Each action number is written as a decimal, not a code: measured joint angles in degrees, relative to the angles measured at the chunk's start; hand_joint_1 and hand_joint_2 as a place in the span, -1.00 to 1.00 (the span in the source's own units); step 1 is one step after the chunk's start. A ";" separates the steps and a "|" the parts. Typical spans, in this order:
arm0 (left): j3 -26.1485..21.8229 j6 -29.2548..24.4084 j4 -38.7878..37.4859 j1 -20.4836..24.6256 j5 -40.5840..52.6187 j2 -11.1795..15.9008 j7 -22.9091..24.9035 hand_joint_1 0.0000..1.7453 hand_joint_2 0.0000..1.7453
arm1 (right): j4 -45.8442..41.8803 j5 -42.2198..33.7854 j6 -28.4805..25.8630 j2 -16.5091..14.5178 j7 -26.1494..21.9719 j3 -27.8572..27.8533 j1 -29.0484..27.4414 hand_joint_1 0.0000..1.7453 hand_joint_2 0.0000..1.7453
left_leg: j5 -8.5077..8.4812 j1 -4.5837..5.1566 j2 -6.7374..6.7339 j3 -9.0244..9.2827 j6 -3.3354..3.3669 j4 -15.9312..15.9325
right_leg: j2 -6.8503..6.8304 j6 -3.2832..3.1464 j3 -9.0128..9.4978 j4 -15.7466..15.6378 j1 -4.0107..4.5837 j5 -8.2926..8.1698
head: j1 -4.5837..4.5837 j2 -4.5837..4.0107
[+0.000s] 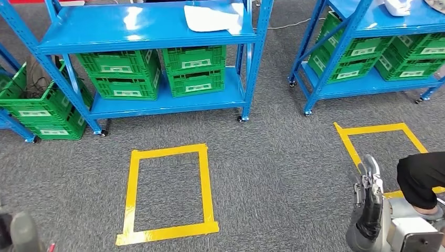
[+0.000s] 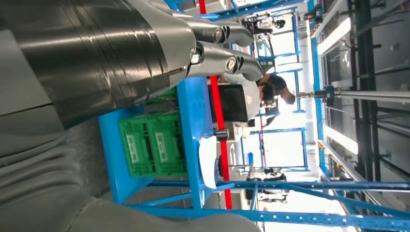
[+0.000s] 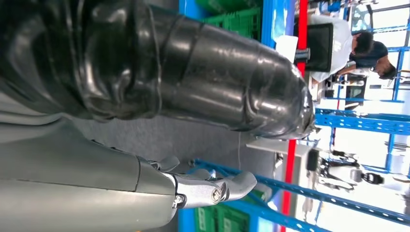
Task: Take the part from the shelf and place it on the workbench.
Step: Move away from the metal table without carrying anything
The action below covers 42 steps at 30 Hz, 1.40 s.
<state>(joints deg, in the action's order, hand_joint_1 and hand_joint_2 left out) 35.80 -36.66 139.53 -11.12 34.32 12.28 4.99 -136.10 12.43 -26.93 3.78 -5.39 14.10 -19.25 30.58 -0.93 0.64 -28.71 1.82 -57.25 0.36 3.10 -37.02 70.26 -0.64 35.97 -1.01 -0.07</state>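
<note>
Grey carpet floor (image 1: 273,173) everywhere, with two yellow tape rectangles stuck on it: one (image 1: 167,193) in the middle, another (image 1: 379,142) off to the right. Behind them stand two blue shelf racks on casters, the nearer one (image 1: 152,37) straight ahead and a second (image 1: 367,79) to the right. In the wrist views there's a person bent over a desk further back in a bright workshop.

Green plastic crates (image 1: 157,73) are stacked on the lower level of the middle rack, more crates (image 1: 378,55) on the right rack, and another pile (image 1: 42,107) at far left. Can't see into any of them except the top one at far left.

The part looks like the white piece (image 1: 214,17) lying flat on the middle rack's top shelf, well apart from both hands. The right hand (image 1: 370,202) hangs low by the right tape square, fingers loosely apart, nothing in them. The left hand (image 2: 212,46) has its fingers extended, holding nothing.
</note>
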 joint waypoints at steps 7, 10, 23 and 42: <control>0.03 -0.04 -0.04 -0.08 0.48 0.01 0.17 -1.00 -1.00 | -0.05 2.62 0.02 -0.03 1.62 0.24 -0.22 -1.00 -1.00 | 3.18 0.00 0.00 4.05 -1.79 -0.34 | -0.61 -2.32 2.74 -10.73 0.62 -8.37 | -0.67 0.00; 0.05 -0.05 0.02 -0.01 0.59 0.03 0.20 -1.00 -1.00 | -0.17 2.43 0.02 -0.04 1.69 0.39 -0.02 -1.00 -1.00 | 4.28 -0.05 -0.32 1.68 -2.12 -6.01 | -0.45 -3.32 5.24 -11.79 0.37 -7.94 | 0.23 0.00; 0.06 -0.06 0.05 -0.09 0.57 0.09 0.32 -1.00 -1.00 | -0.21 2.79 0.05 -0.04 2.00 0.97 0.28 -1.00 -1.00 | -2.78 0.50 -0.45 -6.19 -0.06 -2.88 | 0.26 -1.24 10.71 -11.03 0.74 -2.66 | 2.41 0.00; 0.02 -0.06 -0.02 0.09 0.51 0.07 0.37 -1.00 -1.00 | -0.24 2.95 0.17 0.02 1.99 1.11 0.40 -1.00 -1.00 | 0.93 0.50 0.02 -0.79 -0.20 -1.52 | -0.05 -3.62 2.09 -9.54 2.08 -4.16 | -0.68 0.00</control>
<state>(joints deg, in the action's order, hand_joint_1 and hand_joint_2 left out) 35.82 -36.72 139.52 -11.04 34.83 12.35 5.36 -136.34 15.38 -26.75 3.80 -3.40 15.21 -18.85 31.51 -0.43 0.67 -29.51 1.61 -58.77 0.31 -0.52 -34.93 60.72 1.44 31.81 -1.69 -0.07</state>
